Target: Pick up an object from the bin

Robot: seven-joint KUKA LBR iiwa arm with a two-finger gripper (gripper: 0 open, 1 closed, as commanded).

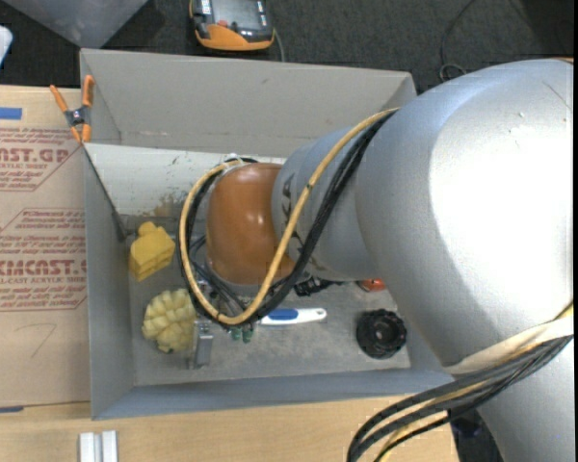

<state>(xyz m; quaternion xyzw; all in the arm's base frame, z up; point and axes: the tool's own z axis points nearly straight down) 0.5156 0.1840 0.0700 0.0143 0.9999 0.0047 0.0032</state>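
My gripper [200,347] reaches down near the bin's front left, its grey tip low over the floor, most of it hidden under the arm's orange cover. Right beside it on the left, touching or nearly so, lies a pale yellow knobbly thing [169,320] shaped like a small pineapple or corn piece. A yellow blocky toy [151,250] sits further back by the left wall. Just right of the gripper lies a white and blue stick-like thing [295,316], partly covered by the arm's cables.
A black round knob-like thing [380,333] rests at the bin's front right. A small orange-red bit [371,284] peeks out from under the arm behind it. The arm covers the middle and right of the bin.
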